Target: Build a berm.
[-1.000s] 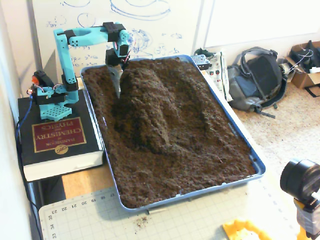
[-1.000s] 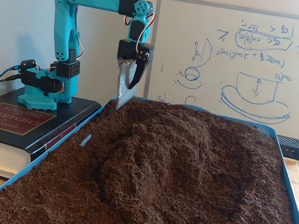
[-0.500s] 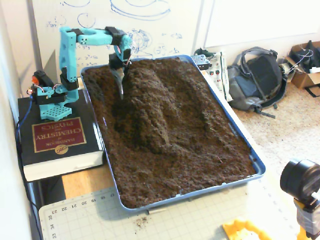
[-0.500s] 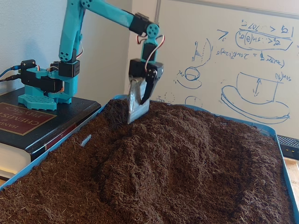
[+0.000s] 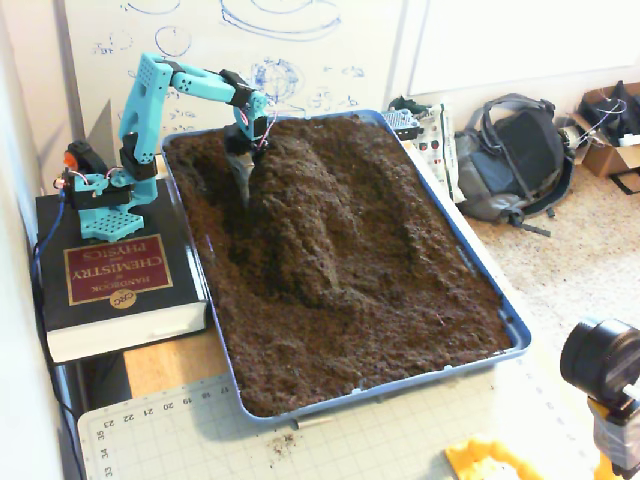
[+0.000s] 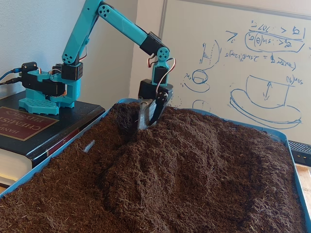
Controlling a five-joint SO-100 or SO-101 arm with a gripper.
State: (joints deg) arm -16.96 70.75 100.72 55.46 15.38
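The berm (image 5: 300,215) is a long hump of dark brown crumbly soil running down the middle-left of the blue tray (image 5: 380,392); in the low fixed view the berm (image 6: 189,160) fills the centre. The teal arm reaches over the tray's far left corner. My gripper (image 5: 245,188) points down, shut on a flat metal blade (image 6: 142,112). The blade's tip is buried in the soil at the berm's far left flank, where my gripper (image 6: 146,122) meets the slope.
The arm's base (image 5: 100,195) stands on a thick black book (image 5: 110,275) left of the tray. A small grey piece (image 6: 89,145) lies in the soil near the tray's left rim (image 6: 48,159). A backpack (image 5: 515,155) lies on the floor at right, a whiteboard (image 6: 262,63) behind.
The arm has stretched out and lowered. The blade, which hung above the tray's far left corner, has moved toward the berm and sunk into its flank.
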